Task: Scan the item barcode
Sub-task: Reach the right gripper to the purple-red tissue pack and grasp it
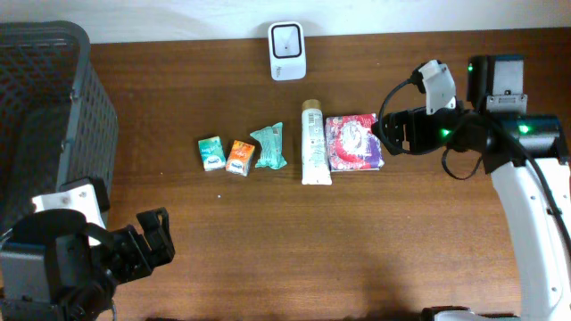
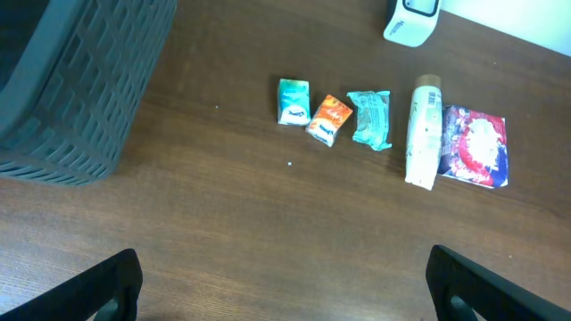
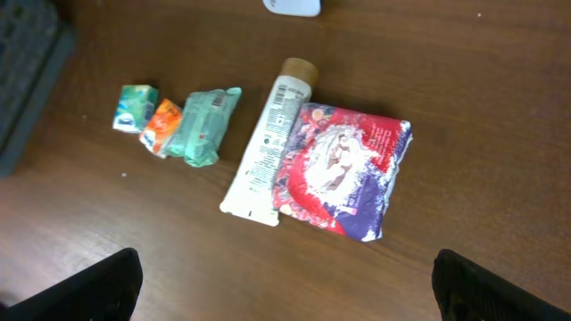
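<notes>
On the brown wooden surface (image 1: 268, 250), a red-and-purple foil packet (image 1: 354, 142), white plastic tube (image 1: 314, 143), teal wrapped pack (image 1: 268, 147), small orange pack (image 1: 239, 157) and small green pack (image 1: 211, 152) lay in a row near the white barcode scanner (image 1: 287, 51). The right tool (image 1: 385, 134) hung open and empty just beside the packet. The left tool (image 1: 156, 236), also open and empty, sat well apart.

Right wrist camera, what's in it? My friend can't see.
Five items lie in a row on a brown wooden table: a red and purple packet touching a white tube with a tan cap, then a green wrapped pack, an orange pack and a teal pack. The right gripper hangs open, fingers at the bottom corners.
</notes>
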### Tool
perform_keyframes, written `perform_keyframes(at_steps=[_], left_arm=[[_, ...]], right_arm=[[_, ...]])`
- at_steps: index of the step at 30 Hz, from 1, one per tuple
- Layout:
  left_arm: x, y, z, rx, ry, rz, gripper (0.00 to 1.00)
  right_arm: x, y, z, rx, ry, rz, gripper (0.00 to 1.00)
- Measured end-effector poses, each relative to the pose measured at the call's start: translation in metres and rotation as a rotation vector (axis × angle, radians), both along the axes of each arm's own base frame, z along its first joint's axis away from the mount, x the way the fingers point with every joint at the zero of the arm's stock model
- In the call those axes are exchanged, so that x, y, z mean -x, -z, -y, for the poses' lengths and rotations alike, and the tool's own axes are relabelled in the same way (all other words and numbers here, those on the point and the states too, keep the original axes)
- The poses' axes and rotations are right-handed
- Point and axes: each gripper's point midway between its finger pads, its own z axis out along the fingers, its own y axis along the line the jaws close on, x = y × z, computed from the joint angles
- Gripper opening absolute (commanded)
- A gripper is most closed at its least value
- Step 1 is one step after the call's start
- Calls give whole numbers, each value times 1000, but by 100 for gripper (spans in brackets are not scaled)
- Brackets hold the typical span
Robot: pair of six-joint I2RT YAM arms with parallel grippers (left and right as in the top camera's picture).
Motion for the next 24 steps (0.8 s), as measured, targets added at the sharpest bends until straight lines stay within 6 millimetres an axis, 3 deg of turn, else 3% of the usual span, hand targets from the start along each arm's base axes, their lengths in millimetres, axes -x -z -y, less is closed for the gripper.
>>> perform_keyframes(at_steps=[5,9,14,20,24], left_arm=[[0,0,0,1,0,0,99],[0,0,0,0,0,0,99],[0,0,0,0,0,0,99],[0,0,0,0,0,0,99],[0,0,0,0,0,0,99]], right_arm=[[-25,20,19,98,67,-1,98],[-48,58,36,186,118,-65,99],[-68,87,43,206,135,-97,99],[-80,131,84,151,214,-200,99],[-81,143,79,18,187,-238,99]])
